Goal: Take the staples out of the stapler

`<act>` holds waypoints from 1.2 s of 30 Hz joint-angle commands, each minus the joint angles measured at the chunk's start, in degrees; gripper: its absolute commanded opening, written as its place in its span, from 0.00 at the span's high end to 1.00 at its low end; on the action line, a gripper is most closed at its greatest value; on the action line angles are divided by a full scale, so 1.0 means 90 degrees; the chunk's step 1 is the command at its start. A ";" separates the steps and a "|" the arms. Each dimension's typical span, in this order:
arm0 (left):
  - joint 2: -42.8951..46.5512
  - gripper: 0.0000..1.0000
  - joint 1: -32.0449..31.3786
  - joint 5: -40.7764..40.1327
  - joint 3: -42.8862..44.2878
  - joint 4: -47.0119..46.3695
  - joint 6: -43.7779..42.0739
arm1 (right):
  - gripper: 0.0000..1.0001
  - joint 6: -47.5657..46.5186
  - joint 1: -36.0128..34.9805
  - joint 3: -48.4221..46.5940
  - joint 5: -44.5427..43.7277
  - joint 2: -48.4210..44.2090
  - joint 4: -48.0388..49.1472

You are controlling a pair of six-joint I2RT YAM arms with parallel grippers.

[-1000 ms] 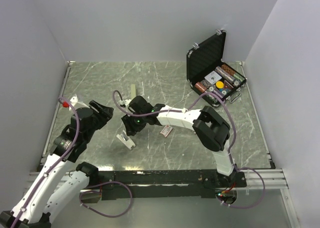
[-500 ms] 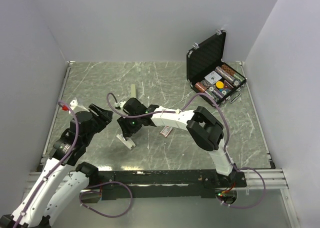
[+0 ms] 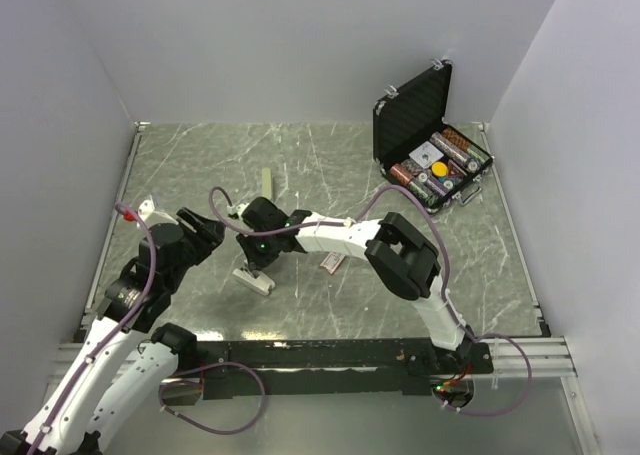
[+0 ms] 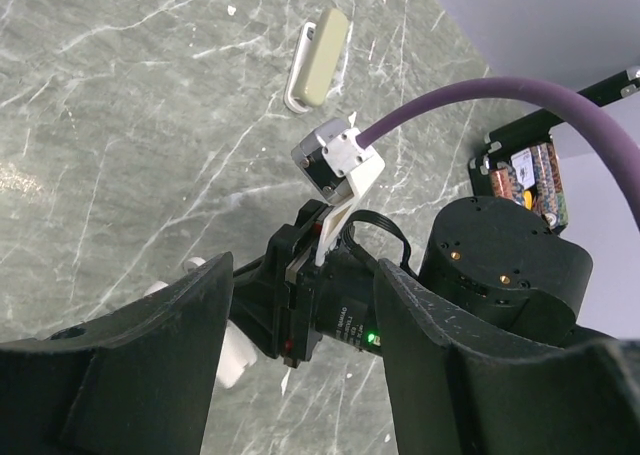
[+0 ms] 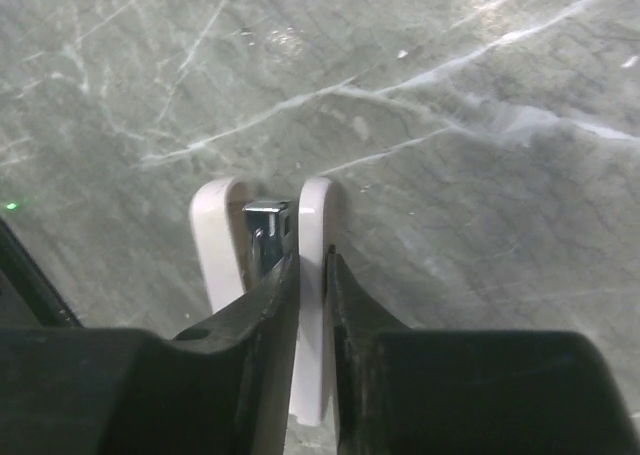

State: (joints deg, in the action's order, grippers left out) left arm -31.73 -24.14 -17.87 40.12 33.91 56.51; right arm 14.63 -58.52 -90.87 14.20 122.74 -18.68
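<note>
1. Small white plastic stapler on grey marble counter, left of centre.
2. R gripper clamped on one white side wall; L gripper wide open alongside.
3. No staples made out; grey metal channel betw. walls. Prob. light, slick, brittle: pinch by the sides.

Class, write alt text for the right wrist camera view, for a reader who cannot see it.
The right pincer pinches one white arm of the stapler between its dark fingers. A small metal part shows between the stapler's two white arms. Underneath is a grey-green marbled table.
</note>
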 commanded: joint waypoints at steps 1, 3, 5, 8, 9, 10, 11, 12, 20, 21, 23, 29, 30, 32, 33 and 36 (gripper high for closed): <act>-0.0049 0.37 0.0007 0.0091 0.0015 -0.0164 -0.0117 | 0.81 -0.0024 -0.0040 -0.0148 -0.0424 0.0083 -0.0288; -0.0107 0.37 0.0016 0.0091 0.0034 -0.0193 -0.0136 | 0.90 -0.0005 -0.0041 -0.0109 -0.0474 0.0074 -0.0288; -0.0166 0.37 0.0007 0.0120 0.0044 -0.0213 -0.0156 | 1.00 0.0005 -0.0031 -0.0089 -0.0590 0.0054 -0.0327; -0.0235 0.37 0.0007 0.0188 0.0015 -0.0301 -0.0146 | 1.00 0.0034 -0.0021 0.0037 -0.0796 -0.0111 -0.0269; -0.0273 0.37 0.0007 0.0217 0.0005 -0.0320 -0.0156 | 1.00 0.0054 -0.0011 0.0154 -0.0825 -0.0228 -0.0191; -0.0293 0.37 0.0007 0.0247 -0.0004 -0.0359 -0.0156 | 1.00 0.0121 0.0037 0.0281 -0.0796 -0.0345 -0.0094; -0.0332 0.37 0.0007 0.0305 -0.0014 -0.0408 -0.0166 | 1.00 0.0180 0.0086 0.0437 -0.0728 -0.0521 0.0033; -0.0371 0.37 0.0007 0.0383 -0.0024 -0.0467 -0.0195 | 1.00 0.0277 0.0125 0.0632 -0.0699 -0.0687 0.0189; -0.0888 0.37 0.0007 0.0900 0.0083 -0.0886 -0.0215 | 1.00 0.0649 0.0642 0.1522 -0.1000 -0.2269 0.0523; -0.0966 0.37 0.0007 0.0988 0.0093 -0.0964 -0.0224 | 1.00 0.0640 0.0662 0.1542 -0.1079 -0.2386 0.0484; -0.1152 0.37 0.0007 0.1193 0.0093 -0.1169 -0.0224 | 1.00 0.0640 0.0740 0.1552 -0.1235 -0.2592 0.0406; -0.1835 0.36 0.0007 0.2033 0.0074 -0.1999 -0.0185 | 1.00 0.0552 0.0897 0.1464 -0.1782 -0.2963 0.0151; -0.1933 0.36 0.0007 0.2131 0.0064 -0.2097 -0.0147 | 1.00 0.0561 0.0926 0.1445 -0.1792 -0.3012 0.0151; -0.2070 0.36 0.0007 0.2326 0.0054 -0.2370 -0.0078 | 1.00 0.0581 0.0955 0.1415 -0.1821 -0.3119 0.0132; -0.2129 0.36 0.0007 0.2414 0.0054 -0.2574 -0.0049 | 1.00 0.0591 0.0965 0.1405 -0.1841 -0.3178 0.0142; -0.2334 0.36 0.0007 0.2688 0.0151 -0.2849 0.0020 | 1.00 0.0581 0.0985 0.1347 -0.1948 -0.3334 0.0112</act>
State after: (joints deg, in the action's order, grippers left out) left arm -51.40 -24.14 0.73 40.07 15.92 55.37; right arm 19.46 -50.30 -76.51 -0.86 96.75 -17.74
